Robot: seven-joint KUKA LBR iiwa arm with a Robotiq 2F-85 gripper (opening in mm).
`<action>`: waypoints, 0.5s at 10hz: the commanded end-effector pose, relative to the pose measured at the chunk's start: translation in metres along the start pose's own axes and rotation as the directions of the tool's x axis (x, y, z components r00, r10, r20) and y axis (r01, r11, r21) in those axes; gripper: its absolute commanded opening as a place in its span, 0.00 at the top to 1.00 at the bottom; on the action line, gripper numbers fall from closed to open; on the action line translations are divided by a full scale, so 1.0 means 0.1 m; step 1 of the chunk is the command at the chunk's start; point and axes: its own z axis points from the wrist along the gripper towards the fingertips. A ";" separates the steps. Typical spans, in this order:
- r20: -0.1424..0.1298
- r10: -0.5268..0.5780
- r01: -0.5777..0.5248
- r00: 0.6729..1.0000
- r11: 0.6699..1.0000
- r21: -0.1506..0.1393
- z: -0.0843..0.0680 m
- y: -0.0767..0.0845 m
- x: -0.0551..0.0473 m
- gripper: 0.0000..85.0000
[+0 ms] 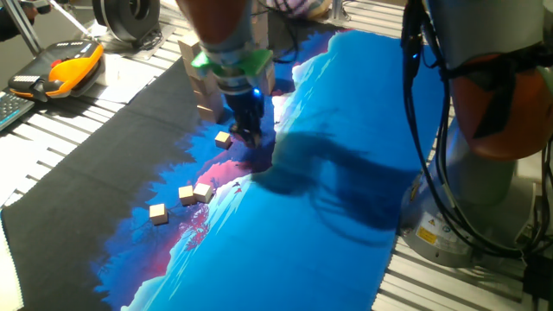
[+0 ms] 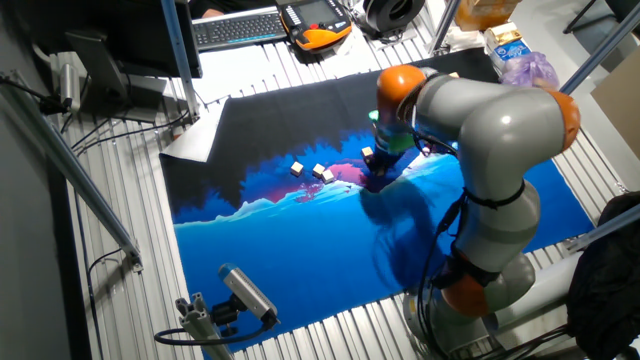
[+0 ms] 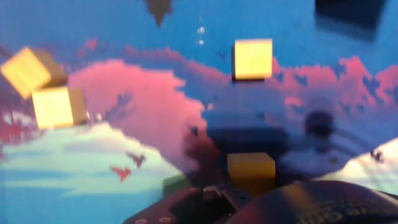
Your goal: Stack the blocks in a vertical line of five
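Several small tan blocks lie on the blue and pink mat. One block (image 1: 223, 138) sits just left of my gripper (image 1: 250, 136). Two blocks (image 1: 203, 192) touch each other further forward, and a single block (image 1: 158, 212) lies beyond them. The hand view shows a block ahead (image 3: 253, 59), a pair at the left (image 3: 55, 107), and one block (image 3: 250, 169) in shadow right at the gripper's body. My gripper (image 2: 377, 180) hangs low over the mat. Its fingers are dark and blurred, so whether they close on that near block is unclear.
Larger pale wooden blocks (image 1: 197, 69) stand stacked behind the gripper at the mat's far edge. An orange handset (image 1: 65, 71) lies at the back left. The arm's grey base (image 1: 484, 173) and cables stand at the right.
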 end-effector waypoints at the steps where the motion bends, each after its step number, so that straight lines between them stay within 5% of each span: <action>1: 0.007 0.002 -0.002 1.000 1.000 0.006 0.06 0.03 0.14 1.00; 5: 0.038 0.010 -0.010 0.999 1.000 0.006 0.34 0.00 0.22 1.00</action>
